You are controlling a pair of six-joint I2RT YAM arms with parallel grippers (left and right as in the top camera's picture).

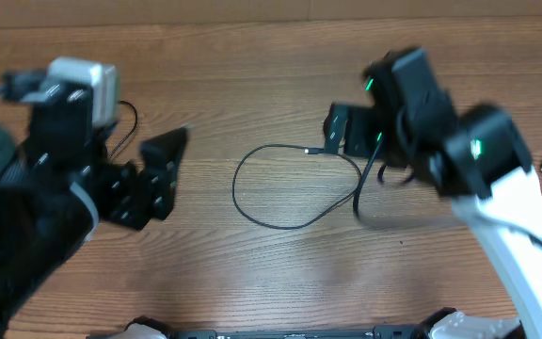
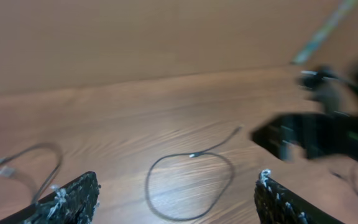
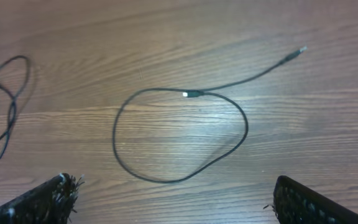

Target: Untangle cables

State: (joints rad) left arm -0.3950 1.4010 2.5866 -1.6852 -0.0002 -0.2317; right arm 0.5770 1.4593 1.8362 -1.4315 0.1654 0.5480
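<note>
Cable loop (image 1: 236,188) lies flat between left gripper (image 1: 169,172) and right gripper (image 1: 337,132), both with jaws apart

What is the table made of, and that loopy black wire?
Table: looks like wood or wood-look laminate, brown with grain lines, faint sheen. Looped cable: likely rubbery plastic coating, matte black, bending softly; its plug glints, maybe metal.

No legible text, labels, numbers in any view.

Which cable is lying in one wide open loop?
The middle cable: one wide ring closing at its bright plug. The other cable, to its left in the right wrist view, is a narrow squeezed bend.
</note>
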